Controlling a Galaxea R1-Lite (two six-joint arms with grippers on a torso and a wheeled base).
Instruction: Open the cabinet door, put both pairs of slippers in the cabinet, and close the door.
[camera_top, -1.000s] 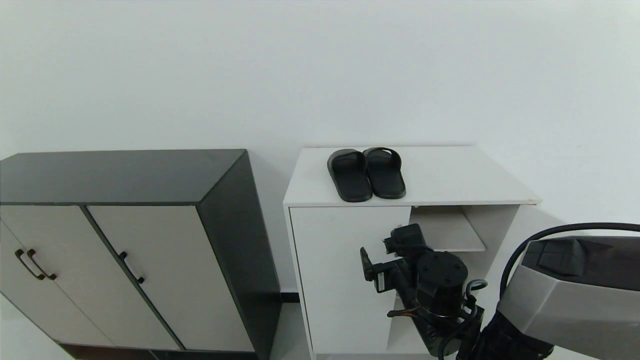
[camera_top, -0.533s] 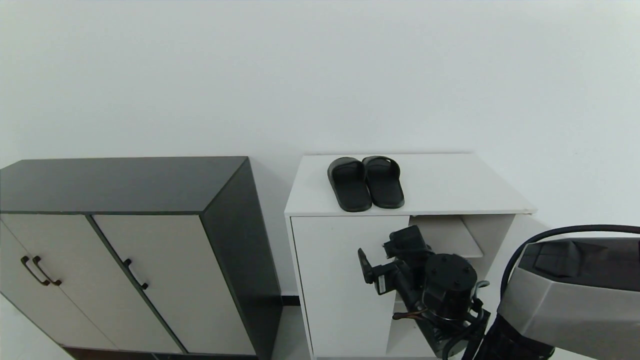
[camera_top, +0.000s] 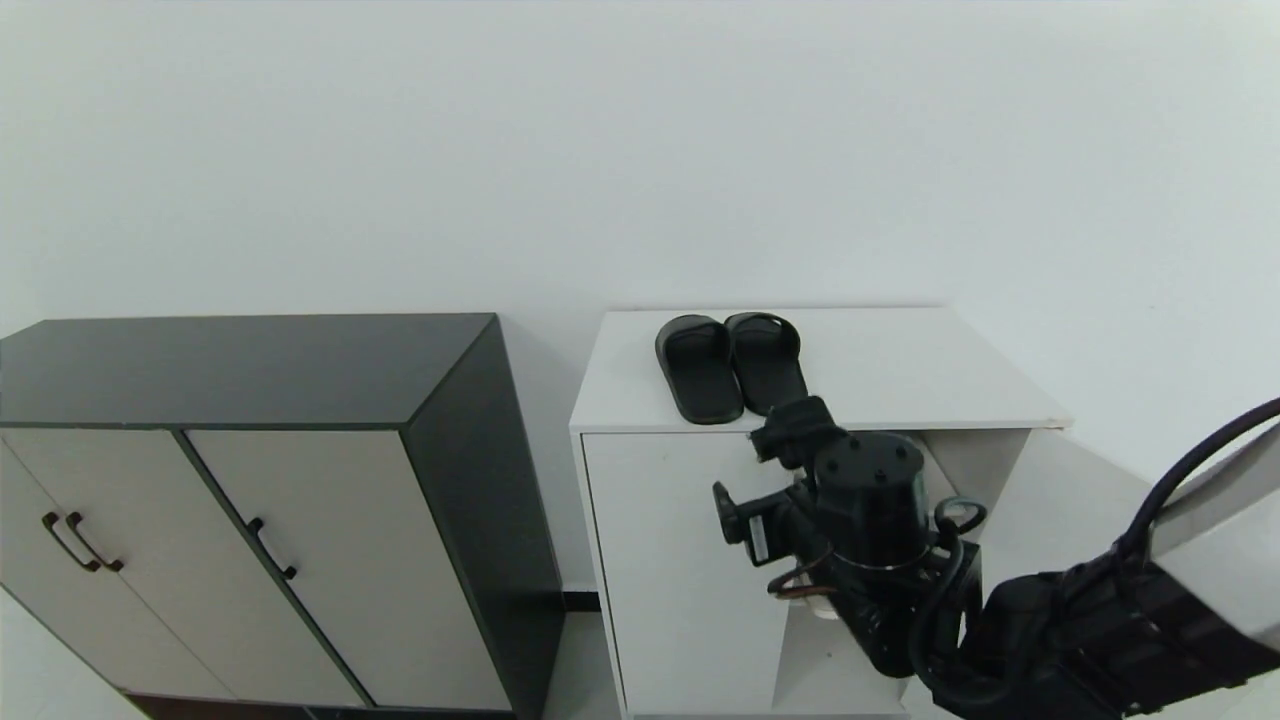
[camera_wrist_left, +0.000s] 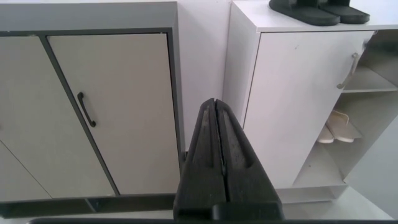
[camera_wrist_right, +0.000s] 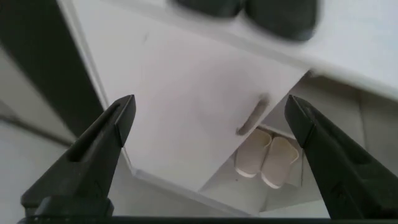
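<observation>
Right gripper (camera_wrist_right: 209, 104): fingers spread, black slippers (camera_top: 735, 360) just above them. Best rise, straddle both straps, pinch together. Left gripper (camera_wrist_left: 215, 109): fingers pressed together.

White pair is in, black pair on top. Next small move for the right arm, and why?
Probably raise the right gripper up and forward over the black slippers. Its jaws stand open below the top of the cabinet, where that pair lies, and the white slippers already sit inside it.

Head above, both wrists facing cabinet (camera_top: 690, 560)
</observation>
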